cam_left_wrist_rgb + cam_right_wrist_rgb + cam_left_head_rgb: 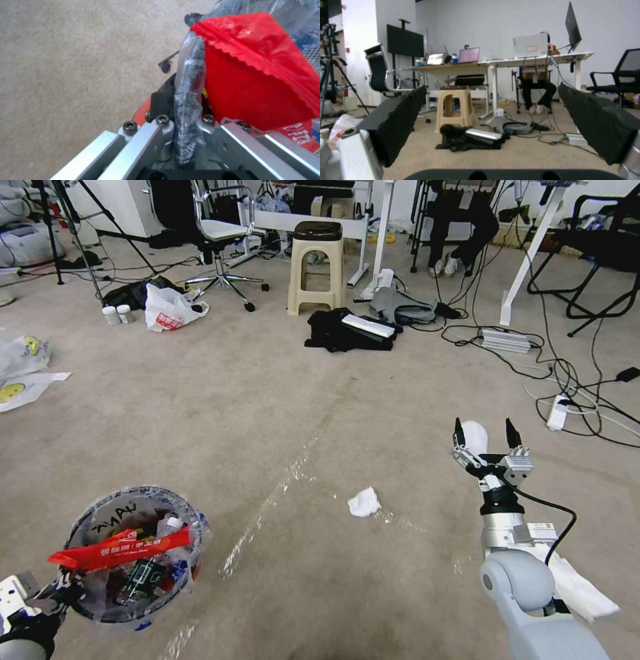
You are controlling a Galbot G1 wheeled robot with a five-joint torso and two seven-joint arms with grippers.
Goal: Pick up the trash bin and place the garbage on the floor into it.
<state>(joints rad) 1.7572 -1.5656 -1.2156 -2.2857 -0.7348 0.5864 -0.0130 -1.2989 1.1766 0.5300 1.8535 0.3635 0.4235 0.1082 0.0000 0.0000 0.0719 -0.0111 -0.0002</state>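
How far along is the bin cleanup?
Done: the left gripper holds the trash bin by its rim, with a red wrapper and other litter inside. In hand: the right gripper is open, empty, raised above the floor. Left: a white tissue and white paper on the carpet.

Even indoor light, glare on the floor (200,400) tape, left wrist view blurred, edges bowed.
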